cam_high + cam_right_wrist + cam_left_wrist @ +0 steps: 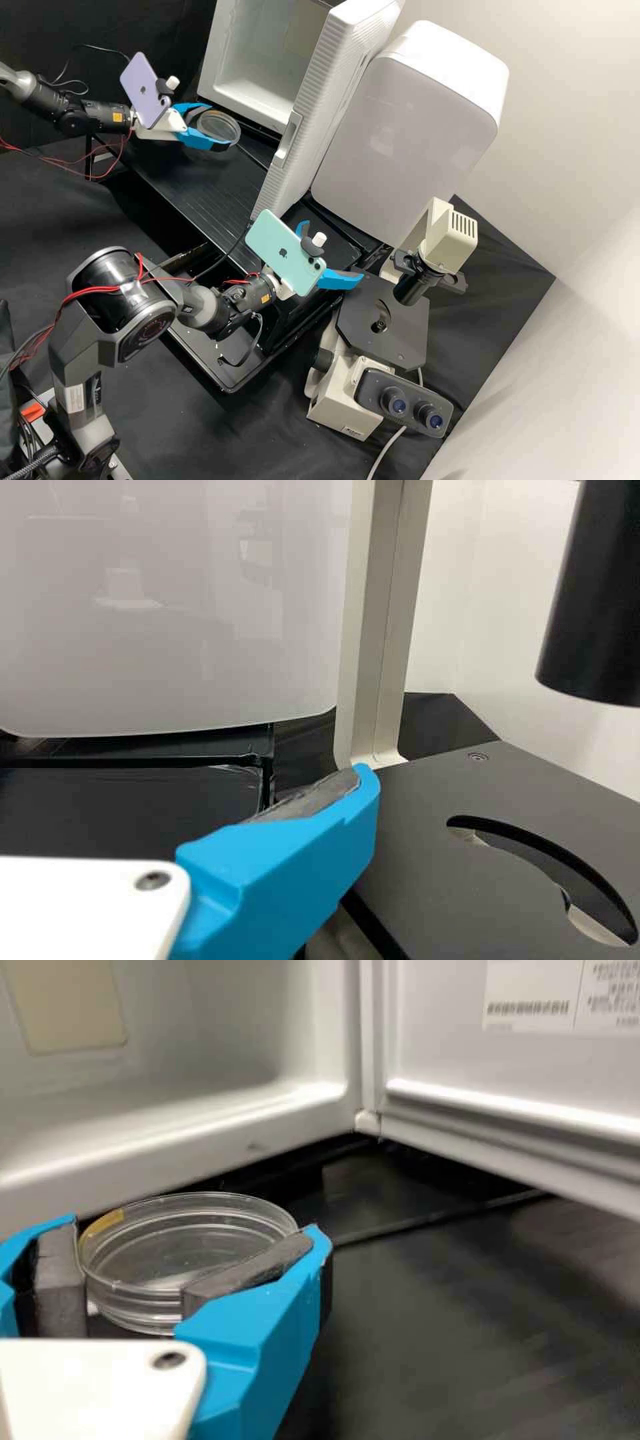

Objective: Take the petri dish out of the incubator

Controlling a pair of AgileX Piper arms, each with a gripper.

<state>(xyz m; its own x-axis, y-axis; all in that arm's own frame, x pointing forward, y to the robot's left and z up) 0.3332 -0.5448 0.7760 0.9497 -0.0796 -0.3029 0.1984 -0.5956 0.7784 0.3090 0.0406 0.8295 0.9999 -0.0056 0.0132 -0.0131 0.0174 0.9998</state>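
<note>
- Microscope: near right on the black bench, eyepieces facing the near edge, angular stage behind them.
- Right gripper: at the left edge of the stage. Fingers apart; the one pad in its wrist view is bare. Holds nothing.
- Black tray: ribbed, running from the near arm to the incubator mouth.
- Incubator door: swung open, at the right of the tray.
- Left gripper: far left, just in front of the incubator opening. Fingers partly closed, pads pressed to opposite sides of the dish.
- Petri dish: clear, lidded, level, clamped in the left gripper. It sits outside the sill, over the far end of the tray.
- Incubator: white chamber at the far end.
- Progress: door opened, dish gripped and apparently clear of the chamber, so the removal looks nearly done. Carrying it away and setting it down likely remain.
</note>
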